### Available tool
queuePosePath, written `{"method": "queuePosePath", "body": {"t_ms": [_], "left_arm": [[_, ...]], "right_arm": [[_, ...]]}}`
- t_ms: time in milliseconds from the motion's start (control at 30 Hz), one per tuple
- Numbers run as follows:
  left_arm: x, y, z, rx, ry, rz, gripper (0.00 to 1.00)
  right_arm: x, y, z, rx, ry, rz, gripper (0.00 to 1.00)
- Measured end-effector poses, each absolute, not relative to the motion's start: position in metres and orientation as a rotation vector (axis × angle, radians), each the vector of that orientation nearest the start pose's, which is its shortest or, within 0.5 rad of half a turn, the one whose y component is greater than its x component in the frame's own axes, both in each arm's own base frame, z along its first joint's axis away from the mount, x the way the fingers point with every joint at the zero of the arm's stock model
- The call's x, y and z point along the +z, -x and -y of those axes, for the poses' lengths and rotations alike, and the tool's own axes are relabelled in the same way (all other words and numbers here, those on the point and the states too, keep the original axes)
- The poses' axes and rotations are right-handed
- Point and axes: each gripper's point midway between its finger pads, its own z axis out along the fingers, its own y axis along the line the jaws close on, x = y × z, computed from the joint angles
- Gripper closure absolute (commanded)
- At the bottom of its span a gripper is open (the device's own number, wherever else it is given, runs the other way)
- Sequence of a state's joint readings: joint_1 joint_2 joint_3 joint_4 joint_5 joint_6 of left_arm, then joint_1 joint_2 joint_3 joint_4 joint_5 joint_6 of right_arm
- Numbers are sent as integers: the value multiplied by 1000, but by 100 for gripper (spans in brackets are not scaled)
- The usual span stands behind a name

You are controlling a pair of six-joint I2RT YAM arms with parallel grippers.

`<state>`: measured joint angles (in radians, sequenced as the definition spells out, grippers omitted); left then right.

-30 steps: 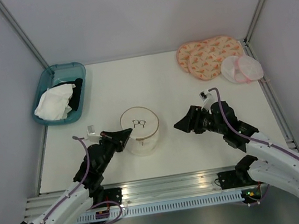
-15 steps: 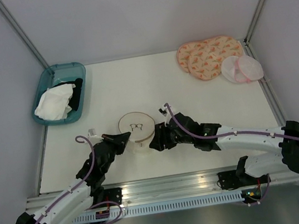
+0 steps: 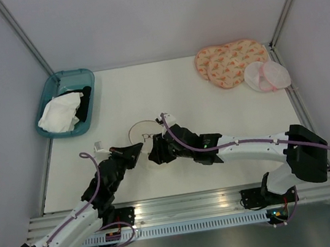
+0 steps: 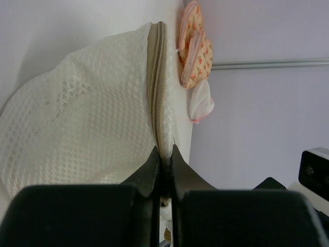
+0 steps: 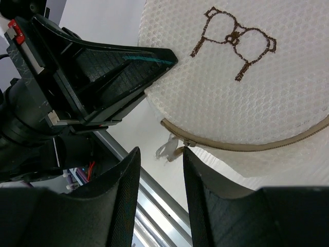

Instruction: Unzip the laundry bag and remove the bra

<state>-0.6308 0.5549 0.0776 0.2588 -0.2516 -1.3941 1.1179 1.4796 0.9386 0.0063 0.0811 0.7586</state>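
White worktop [image 3: 147, 89] enclosed by plain pale grey-lilac walls [image 3: 148, 14] along left, far and right edges. Far corners marked by slanted aluminium posts [image 3: 21, 36]. Near edge bordered by slotted metal rail [image 3: 183, 204]. Scene lit evenly and softly; only faint shadows cast on worktop.

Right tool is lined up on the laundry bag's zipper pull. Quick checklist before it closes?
1. Left tool shut on the laundry bag at its tan rim: ok.
2. Zipper pull in the gap of the right tool: ok. The jaws are open and not gripping yet.
3. Zipper closed along the visible stretch: ok.
4. The two tools apart: ok, though close.
5. Bra inside the bag: cannot tell, nothing shows through the mesh.
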Motion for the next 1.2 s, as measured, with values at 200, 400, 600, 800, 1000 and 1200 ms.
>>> {"method": "queuePosePath", "body": {"t_ms": [200, 400, 600, 800, 1000, 1200], "left_arm": [[136, -233, 165, -1210, 912, -1718, 98], [139, -232, 165, -1220, 909, -1708, 98], [137, -231, 168, -1228, 902, -1726, 98], [138, -230, 168, -1234, 899, -1723, 98], [139, -230, 168, -1239, 898, -1719, 98], [142, -230, 168, -1248, 894, -1712, 98]], "right_arm": [[143, -179, -398, 916, 343, -2277, 57], [127, -170, -396, 834, 350, -2321, 55], [113, -172, -394, 765, 333, -2341, 55], [130, -180, -401, 783, 308, -2302, 54], [136, -184, -401, 766, 294, -2292, 74], [132, -186, -395, 716, 273, -2305, 100]]}}
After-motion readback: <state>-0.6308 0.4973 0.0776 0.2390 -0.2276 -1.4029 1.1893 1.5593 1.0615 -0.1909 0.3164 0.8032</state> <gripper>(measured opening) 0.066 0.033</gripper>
